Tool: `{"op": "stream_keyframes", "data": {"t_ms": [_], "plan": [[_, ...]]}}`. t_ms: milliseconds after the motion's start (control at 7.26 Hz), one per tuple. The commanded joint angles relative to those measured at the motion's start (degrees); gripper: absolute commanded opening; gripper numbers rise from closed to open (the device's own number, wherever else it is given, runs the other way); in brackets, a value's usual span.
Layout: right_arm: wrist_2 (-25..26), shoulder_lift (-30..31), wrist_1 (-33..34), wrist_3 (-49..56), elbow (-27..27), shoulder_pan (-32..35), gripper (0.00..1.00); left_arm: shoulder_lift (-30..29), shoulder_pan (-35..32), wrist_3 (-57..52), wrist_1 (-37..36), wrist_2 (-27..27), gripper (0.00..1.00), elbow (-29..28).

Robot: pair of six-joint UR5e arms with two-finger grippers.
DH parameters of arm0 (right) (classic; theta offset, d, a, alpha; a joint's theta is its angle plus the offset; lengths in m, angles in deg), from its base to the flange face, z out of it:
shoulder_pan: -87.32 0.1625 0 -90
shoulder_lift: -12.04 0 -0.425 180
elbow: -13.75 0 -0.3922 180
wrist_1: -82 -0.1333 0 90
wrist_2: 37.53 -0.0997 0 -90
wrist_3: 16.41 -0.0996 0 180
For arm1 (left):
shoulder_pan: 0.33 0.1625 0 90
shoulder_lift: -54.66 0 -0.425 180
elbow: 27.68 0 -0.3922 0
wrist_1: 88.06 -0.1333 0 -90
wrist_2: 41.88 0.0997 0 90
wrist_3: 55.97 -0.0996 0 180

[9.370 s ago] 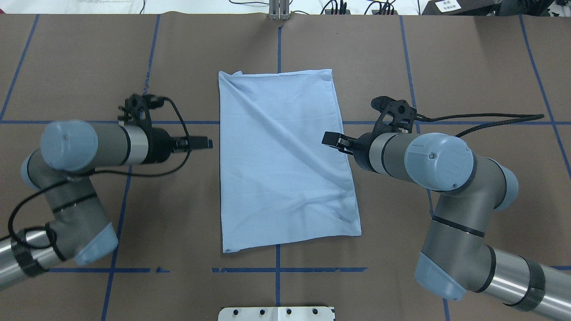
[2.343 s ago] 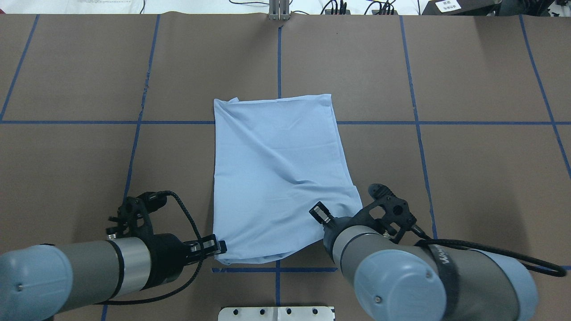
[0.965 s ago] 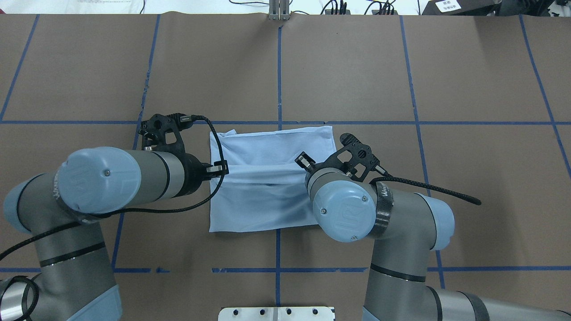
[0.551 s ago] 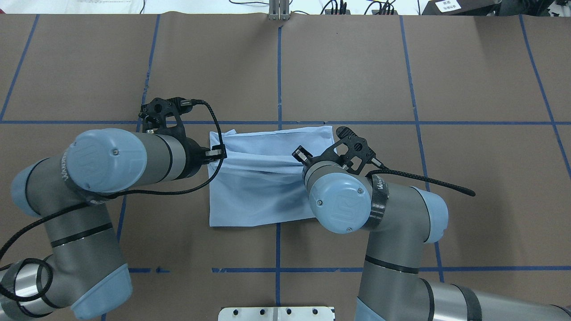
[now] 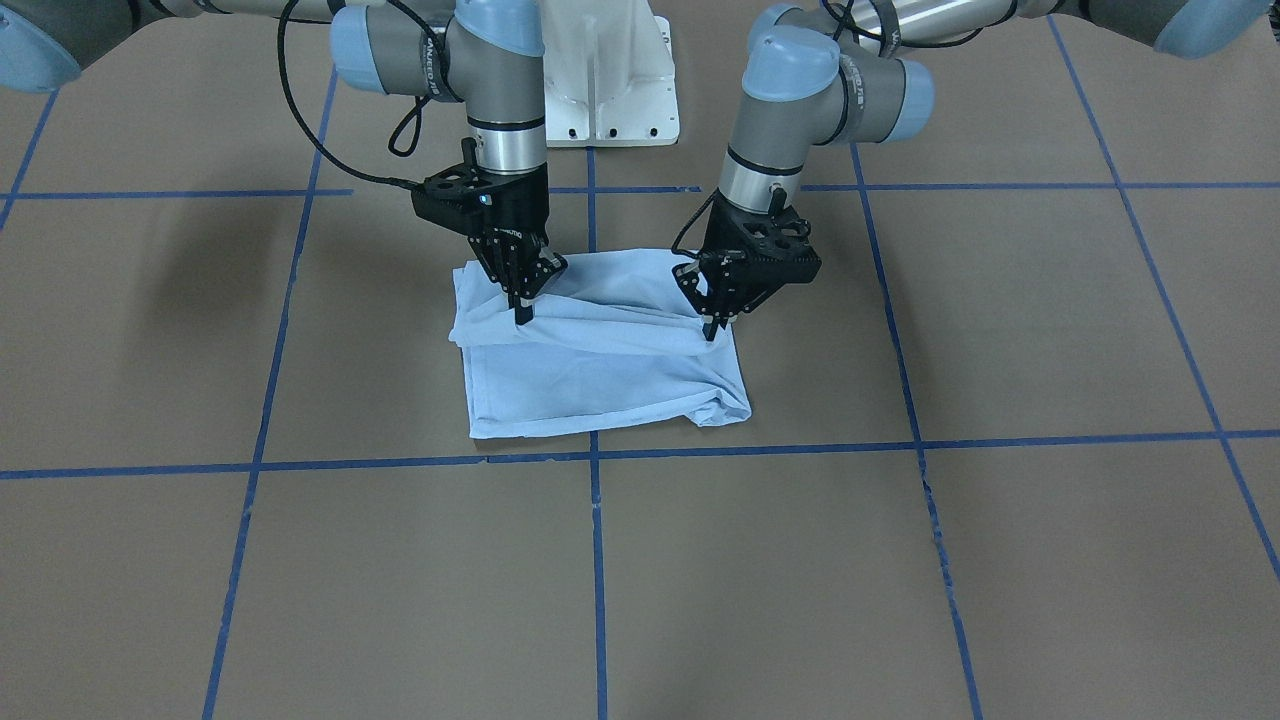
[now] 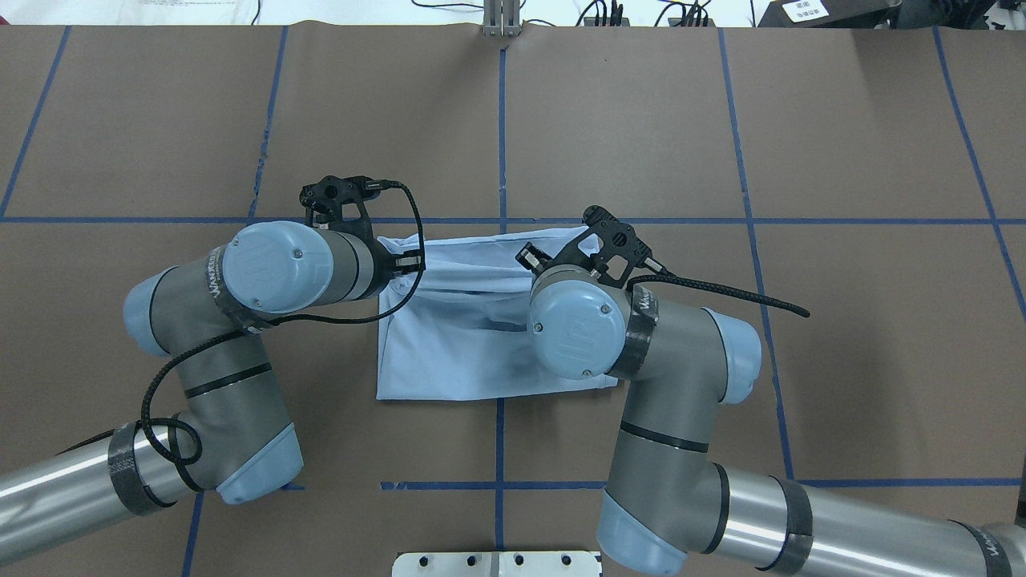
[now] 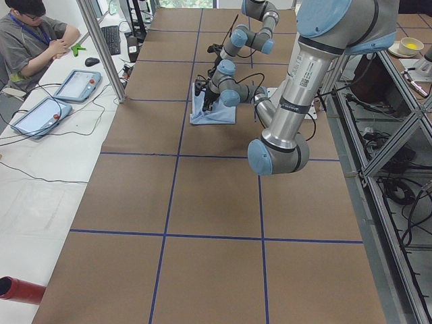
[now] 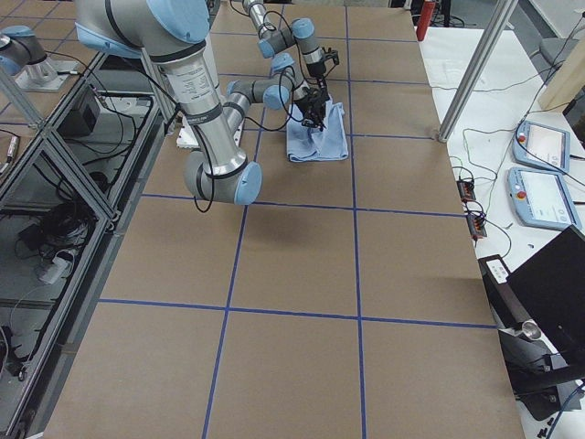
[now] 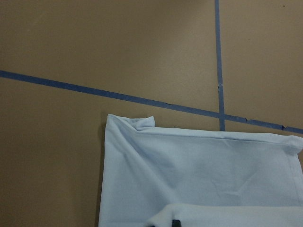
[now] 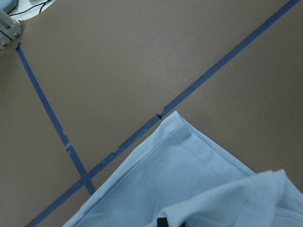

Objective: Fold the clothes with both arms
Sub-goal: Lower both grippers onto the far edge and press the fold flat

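Centrally on the brown desk (image 5: pixel 900 560) lies the light blue cloth (image 5: pixel 600 385), part-folded, with one edge raised off the lower layer as a ridge between the two hands. Its edge on the operators' side stops just short of a blue tape line (image 5: pixel 800 442), and bare desk lies open on every side of it. The white pedestal base (image 5: pixel 610 80) stands well apart, behind the arms.

The front-facing view shows both hands pointing steeply down. The right hand (image 5: pixel 522 308) is clenched on the raised fold at one side edge, and the left hand (image 5: pixel 712 326) is clenched on it at the other. From overhead, the right arm (image 6: pixel 641 344) covers part of the cloth (image 6: pixel 449 361) and most of its own hand (image 6: pixel 527 256). The left hand (image 6: pixel 412 261) shows plainly, its tip at the cloth's side edge.

Each wrist camera looks past the lifted hem to the flat layer beneath. The left one shows a small curled corner (image 9: pixel 142 123) just short of the tape. The right one shows a stitched corner (image 10: pixel 182 135) touching a tape line.

The left side view alone shows a person (image 7: pixel 30 40) seated beyond the desk's edge.
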State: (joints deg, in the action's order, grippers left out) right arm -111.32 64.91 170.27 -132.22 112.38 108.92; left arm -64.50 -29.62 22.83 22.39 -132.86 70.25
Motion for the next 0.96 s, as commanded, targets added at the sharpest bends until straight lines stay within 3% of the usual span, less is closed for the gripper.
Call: {"op": "stream_keyframes", "data": {"t_ms": [0,827], "plan": [[0.0,-2.2,-0.1,0.8,-3.3,0.8,0.00,-0.1,-0.1,-0.2,0.4,-0.1,0.00,-0.5],[0.1,-2.5,-5.5,3.5,-9.0,1.5,0.00,0.0,-0.1,-0.1,0.6,-0.2,0.00,-0.5]]}}
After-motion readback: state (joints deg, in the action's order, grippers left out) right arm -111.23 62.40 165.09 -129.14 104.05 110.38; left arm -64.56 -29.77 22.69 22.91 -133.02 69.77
